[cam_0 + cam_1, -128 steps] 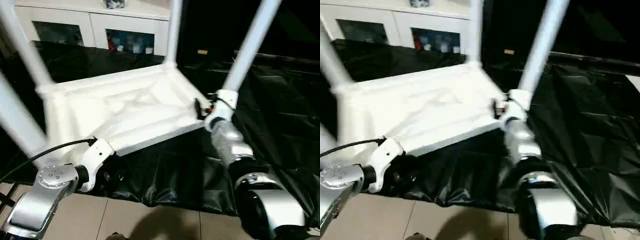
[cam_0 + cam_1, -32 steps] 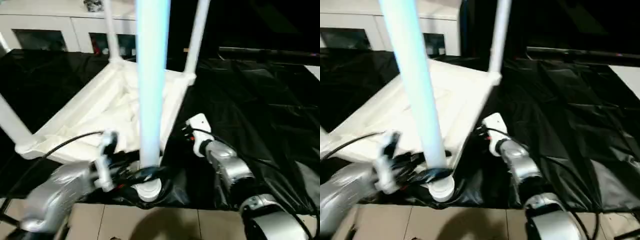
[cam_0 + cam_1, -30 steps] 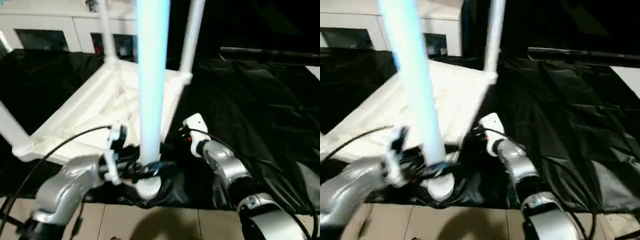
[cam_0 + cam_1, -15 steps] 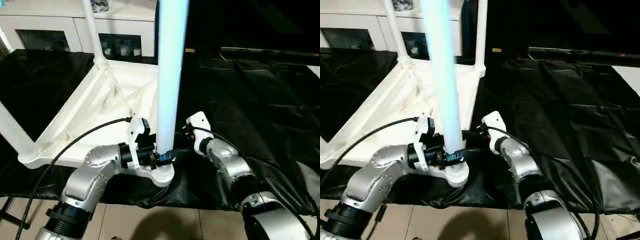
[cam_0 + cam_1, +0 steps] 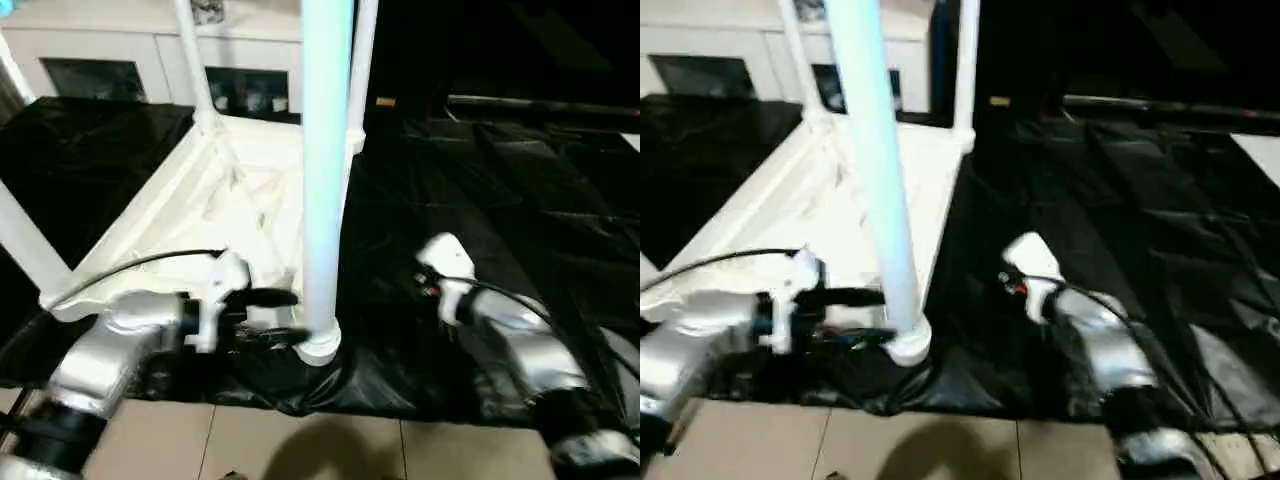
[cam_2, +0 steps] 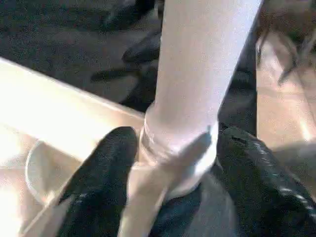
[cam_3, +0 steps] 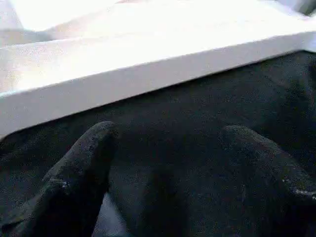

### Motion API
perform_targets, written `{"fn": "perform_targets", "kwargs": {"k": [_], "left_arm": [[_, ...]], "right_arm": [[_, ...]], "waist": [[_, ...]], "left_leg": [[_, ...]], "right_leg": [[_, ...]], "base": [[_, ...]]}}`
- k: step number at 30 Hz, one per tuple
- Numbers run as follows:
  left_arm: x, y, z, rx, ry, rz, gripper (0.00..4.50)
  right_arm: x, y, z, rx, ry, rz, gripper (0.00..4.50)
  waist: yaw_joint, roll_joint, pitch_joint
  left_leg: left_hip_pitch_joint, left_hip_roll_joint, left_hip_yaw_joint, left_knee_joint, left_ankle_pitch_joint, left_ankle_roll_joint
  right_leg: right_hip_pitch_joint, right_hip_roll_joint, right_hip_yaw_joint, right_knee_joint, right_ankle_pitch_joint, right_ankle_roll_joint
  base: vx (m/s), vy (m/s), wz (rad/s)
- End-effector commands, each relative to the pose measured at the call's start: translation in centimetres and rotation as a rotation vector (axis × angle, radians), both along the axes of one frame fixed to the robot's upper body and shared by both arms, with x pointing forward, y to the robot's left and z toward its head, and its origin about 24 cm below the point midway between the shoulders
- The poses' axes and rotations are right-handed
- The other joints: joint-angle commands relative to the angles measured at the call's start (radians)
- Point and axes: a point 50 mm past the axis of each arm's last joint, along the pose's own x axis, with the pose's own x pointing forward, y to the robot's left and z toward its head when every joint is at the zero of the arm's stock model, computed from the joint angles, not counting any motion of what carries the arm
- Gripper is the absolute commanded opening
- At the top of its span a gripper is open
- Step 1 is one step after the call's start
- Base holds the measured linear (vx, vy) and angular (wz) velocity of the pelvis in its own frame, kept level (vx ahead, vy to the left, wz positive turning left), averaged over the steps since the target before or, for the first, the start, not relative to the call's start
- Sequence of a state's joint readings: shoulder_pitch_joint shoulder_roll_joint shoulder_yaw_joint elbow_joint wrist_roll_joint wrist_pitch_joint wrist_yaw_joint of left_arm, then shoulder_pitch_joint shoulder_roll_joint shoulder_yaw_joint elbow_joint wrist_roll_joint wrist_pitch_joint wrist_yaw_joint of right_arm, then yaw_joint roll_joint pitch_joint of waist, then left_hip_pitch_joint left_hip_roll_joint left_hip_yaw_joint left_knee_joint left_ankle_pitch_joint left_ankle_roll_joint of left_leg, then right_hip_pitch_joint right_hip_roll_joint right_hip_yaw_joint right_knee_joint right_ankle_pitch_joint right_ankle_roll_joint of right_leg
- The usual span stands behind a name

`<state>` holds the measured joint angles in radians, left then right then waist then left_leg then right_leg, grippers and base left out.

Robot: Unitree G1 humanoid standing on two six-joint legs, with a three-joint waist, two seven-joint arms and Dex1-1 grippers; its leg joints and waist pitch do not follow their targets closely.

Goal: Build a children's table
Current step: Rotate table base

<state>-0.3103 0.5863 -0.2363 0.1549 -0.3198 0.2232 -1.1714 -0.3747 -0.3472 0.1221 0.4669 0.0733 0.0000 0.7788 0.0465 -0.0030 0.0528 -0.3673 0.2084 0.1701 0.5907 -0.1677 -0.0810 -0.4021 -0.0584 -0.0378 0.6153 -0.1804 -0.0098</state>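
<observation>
Your right gripper (image 5: 425,268) has been pulling away from the near leg (image 5: 325,180), its jaws spread and empty. Your left gripper (image 6: 173,163) is open beside that leg's socket on the children's table (image 5: 225,200); nudging it sideways risks unseating the leg.

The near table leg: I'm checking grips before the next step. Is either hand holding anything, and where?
The left hand holds nothing; it is open beside the near leg at its base, by the corner socket. The right hand holds nothing.
</observation>
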Motion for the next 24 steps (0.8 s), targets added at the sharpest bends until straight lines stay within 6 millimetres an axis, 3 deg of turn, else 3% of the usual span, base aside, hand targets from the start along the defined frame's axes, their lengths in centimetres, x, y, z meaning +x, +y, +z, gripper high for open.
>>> {"fn": "perform_targets", "kwargs": {"k": [1, 3, 6, 8, 10, 13, 17, 24], "left_arm": [[0.3, 0.0, 0.2, 0.042, -0.02, -0.041, 2.73], [1.0, 0.7, 0.1, 0.122, -0.021, -0.086, 2.42], [1.5, 1.0, 0.1, 0.168, -0.027, -0.107, 2.23], [2.1, 1.1, 0.2, 0.197, -0.035, -0.122, 1.97], [2.6, 1.4, 0.1, 0.235, -0.027, -0.143, 1.92], [3.0, 1.7, -0.2, 0.261, -0.019, -0.156, 1.46], [3.2, 1.7, -0.4, 0.264, -0.001, -0.174, 1.35], [3.3, 1.7, -0.4, 0.228, 0.033, -0.199, 0.59]], "right_arm": [[-0.3, 0.2, 0.5, -0.003, -0.002, 0.049, 3.77], [-1.2, 0.3, 0.5, -0.035, 0.018, 0.136, 3.77], [-1.8, 0.5, 0.6, -0.048, 0.03, 0.194, 3.77], [-2.4, 0.6, 0.9, -0.053, 0.035, 0.244, 3.77], [-2.9, 0.7, 1.2, -0.064, 0.038, 0.289, 3.77], [-3.2, 0.6, 1.4, -0.079, 0.04, 0.311, 3.77], [-3.3, 0.4, 1.5, -0.091, 0.045, 0.321, 3.77], [-3.3, 0.4, 1.8, -0.101, 0.05, 0.324, 3.77]], "waist": [[0.004, 0.015, -0.061], [0.007, 0.021, -0.06], [0.012, 0.016, -0.062], [0.014, 0.026, -0.064], [0.015, 0.027, -0.063], [0.016, 0.027, -0.064], [0.015, 0.031, -0.063], [0.016, 0.03, -0.064]], "left_leg": [[0.016, 0.009, 0.0, -0.073, -0.319, -0.005], [0.018, 0.009, 0.0, -0.072, -0.323, -0.004], [0.015, 0.01, 0.0, -0.071, -0.31, -0.003], [0.016, 0.01, -0.001, -0.07, -0.306, -0.004], [0.016, 0.01, 0.0, -0.071, -0.308, -0.003], [0.015, 0.01, -0.001, -0.07, -0.306, -0.002], [0.016, 0.011, -0.002, -0.07, -0.318, -0.008], [0.015, 0.013, -0.002, -0.07, -0.314, -0.004]], "right_leg": [[0.041, -0.05, 0.033, -0.079, -0.255, -0.187], [0.042, -0.05, 0.034, -0.08, -0.256, -0.187], [0.046, -0.053, 0.035, -0.078, -0.251, -0.183], [0.046, -0.053, 0.034, -0.076, -0.243, -0.19], [0.046, -0.052, 0.034, -0.078, -0.236, -0.192], [0.048, -0.055, 0.034, -0.078, -0.235, -0.196], [0.046, -0.056, 0.033, -0.079, -0.244, -0.21], [0.048, -0.057, 0.033, -0.077, -0.248, -0.215]], "base": [[0.0, 0.0, 0.0], [0.0, 0.0, 0.0], [0.0, 0.0, 0.0], [0.0, 0.0, 0.0], [0.0, 0.0, 0.0], [0.0, 0.0, 0.0], [0.0, 0.0, 0.0], [0.0, 0.0, 0.0]]}}
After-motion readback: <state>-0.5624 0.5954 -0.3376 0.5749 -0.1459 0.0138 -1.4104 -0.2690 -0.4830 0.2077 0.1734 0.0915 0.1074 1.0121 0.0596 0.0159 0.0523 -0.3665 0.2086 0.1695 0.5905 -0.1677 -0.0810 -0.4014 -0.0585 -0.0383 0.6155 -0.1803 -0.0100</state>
